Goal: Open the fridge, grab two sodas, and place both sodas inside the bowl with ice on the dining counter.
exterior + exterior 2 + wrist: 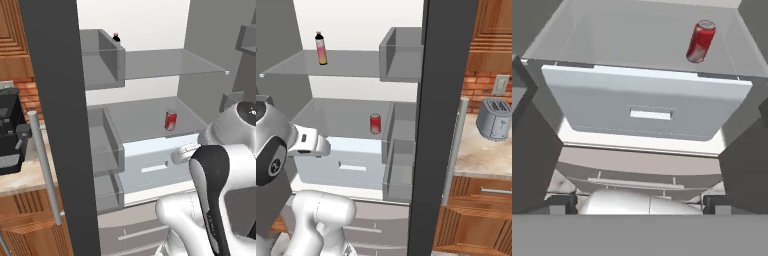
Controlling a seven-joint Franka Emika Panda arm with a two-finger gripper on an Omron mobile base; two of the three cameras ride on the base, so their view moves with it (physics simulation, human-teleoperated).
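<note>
The fridge (170, 62) stands open, white inside with grey shelves. A red soda (171, 120) (375, 123) (701, 41) stands on the middle shelf, toward its front right. The pale pink-white soda (321, 48) with a dark top stands on the upper shelf; in the left base view just its top (116, 37) peeks over a door bin. My gripper (639, 204) is open and empty, its tips wide apart. The hand (185, 152) (308, 142) hovers in front of the pale drawer, below and short of the red soda. The bowl and the dining counter are out of view.
A pale drawer (649, 105) sits under the middle shelf. Grey door bins (102, 57) (401, 55) line both open doors, whose dark edges and bar handles (44, 165) (453, 150) flank the opening. A coffee machine (10, 130) and a toaster (493, 120) stand on side counters.
</note>
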